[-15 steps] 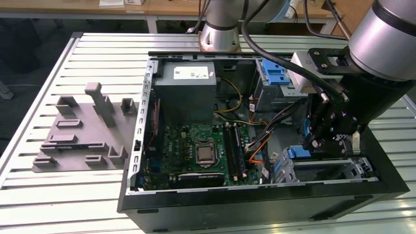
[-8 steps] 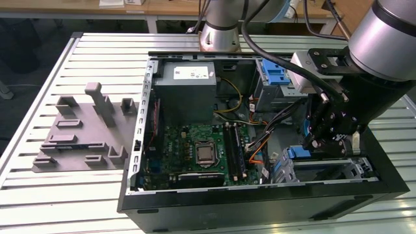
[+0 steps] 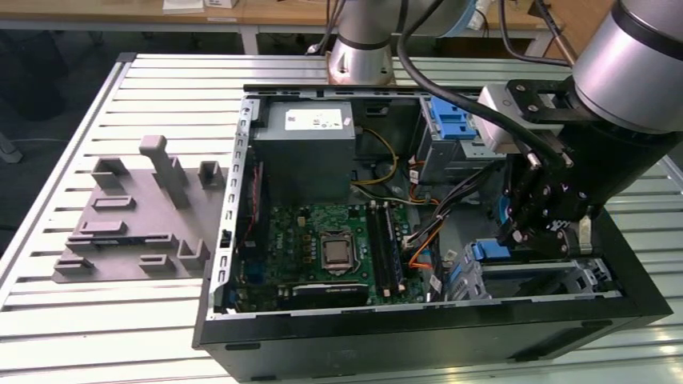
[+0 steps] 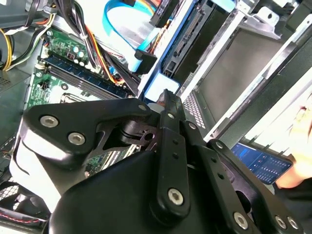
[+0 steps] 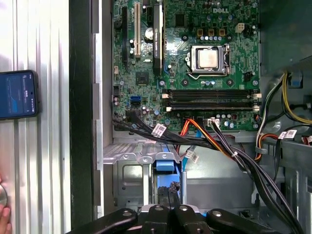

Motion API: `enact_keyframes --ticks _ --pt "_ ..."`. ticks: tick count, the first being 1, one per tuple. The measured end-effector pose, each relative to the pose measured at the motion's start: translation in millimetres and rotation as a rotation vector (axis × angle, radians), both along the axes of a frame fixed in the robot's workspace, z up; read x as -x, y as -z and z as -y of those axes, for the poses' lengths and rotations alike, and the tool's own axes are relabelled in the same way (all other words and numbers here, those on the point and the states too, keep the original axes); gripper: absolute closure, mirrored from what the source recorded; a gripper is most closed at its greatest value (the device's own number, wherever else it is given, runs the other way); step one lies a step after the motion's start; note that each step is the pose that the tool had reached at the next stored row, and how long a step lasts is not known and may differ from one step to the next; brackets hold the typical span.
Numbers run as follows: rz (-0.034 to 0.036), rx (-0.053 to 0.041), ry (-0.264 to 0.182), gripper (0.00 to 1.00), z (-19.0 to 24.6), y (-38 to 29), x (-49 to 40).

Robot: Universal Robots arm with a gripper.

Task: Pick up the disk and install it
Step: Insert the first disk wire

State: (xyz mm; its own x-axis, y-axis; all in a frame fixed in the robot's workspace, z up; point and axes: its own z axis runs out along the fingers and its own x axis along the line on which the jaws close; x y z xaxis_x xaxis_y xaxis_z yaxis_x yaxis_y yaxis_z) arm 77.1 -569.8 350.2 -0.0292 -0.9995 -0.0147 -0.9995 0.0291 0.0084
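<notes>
The disk (image 5: 165, 165) stands on edge in the metal drive bay (image 5: 127, 170) at the corner of the open computer case (image 3: 427, 336). Its blue rail (image 3: 493, 250) shows beside the black fingers in the exterior view. A pale blue and white end of the disk (image 4: 157, 87) sits just past the fingertip in the second wrist view. My gripper (image 5: 168, 191) reaches down into the bay with its fingers closed beside the disk. The gripper (image 3: 525, 240) hangs over the case's corner on the exterior view's right.
A grey power supply box (image 3: 309, 132), the green motherboard (image 3: 331, 248) and cable bundles (image 3: 427, 232) crowd the case. A blue latch piece (image 3: 453, 120) sits on the upper bay. A grey fixture plate (image 3: 133, 216) lies beside the case. A phone (image 5: 17, 95) and a hand (image 5: 4, 217) are near the case.
</notes>
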Motion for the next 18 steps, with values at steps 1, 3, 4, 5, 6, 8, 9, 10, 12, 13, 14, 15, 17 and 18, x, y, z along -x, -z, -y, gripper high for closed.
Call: enact_keyframes --ticks 1,3,4,5,6,8,9,10,12,13,14,15,17,18 --pt "0.0000 0.0000 0.000 0.89 0.0 0.0 -1.5" --pt "0.0001 0.0001 0.000 0.89 0.0 0.0 -5.3" --pt "0.0000 0.0000 0.000 0.89 0.0 0.1 -10.2" --pt "0.0000 0.0001 0.000 0.89 0.0 0.0 -13.1" --pt "0.0000 0.0001 0.000 0.89 0.0 0.0 -16.2" --pt "0.0000 0.0001 0.000 0.89 0.0 0.0 -21.1" --pt "0.0000 0.0002 0.000 0.89 0.0 0.0 -22.5" --pt "0.0000 0.0002 0.000 0.89 -0.1 0.0 -23.1" --pt "0.0014 0.0001 0.000 0.89 0.0 -0.3 -23.2" --pt "0.0044 0.0003 0.000 0.89 0.0 -1.2 -23.1" --pt "0.0087 0.0002 0.000 0.89 0.0 -2.1 -23.2" --pt "0.0132 0.0001 0.000 0.89 0.0 -3.2 -23.2" --pt "0.0217 0.0001 0.000 0.89 0.0 -5.3 -23.2" --pt "0.0254 0.0001 0.000 0.89 -0.1 -6.0 -23.3"
